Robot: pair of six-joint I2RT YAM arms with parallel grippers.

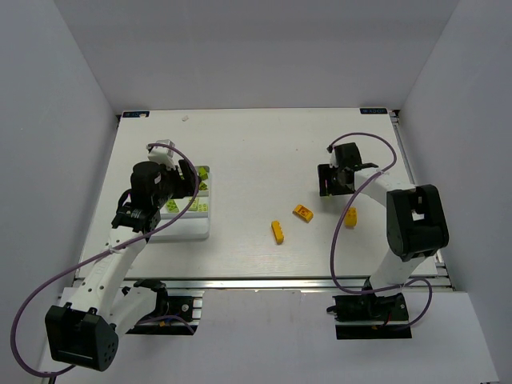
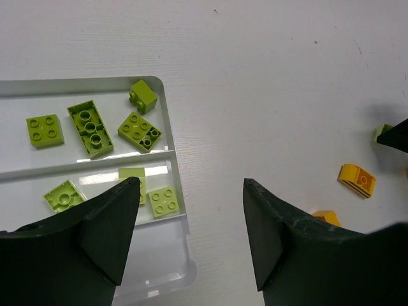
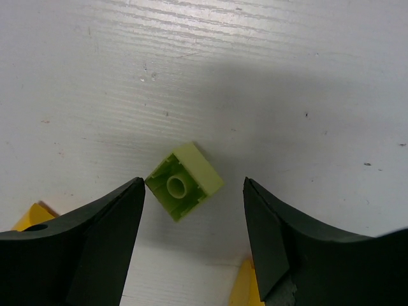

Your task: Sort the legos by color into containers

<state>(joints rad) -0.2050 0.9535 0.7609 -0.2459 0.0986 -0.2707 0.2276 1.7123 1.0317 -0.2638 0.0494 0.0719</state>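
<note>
Right hand (image 3: 192,183) hangs wide open over a tipped lime brick (image 3: 185,188) on the counter (image 1: 256,160), well right of the tray (image 2: 167,121). The left hand (image 2: 191,182), wide and empty, hovers at the tray's rim. Closing on slanted faces could squirt the brick away.

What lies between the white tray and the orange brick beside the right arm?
The top view shows two more orange bricks lying loose between the tray and the right-hand brick; the table is otherwise bare there.
</note>
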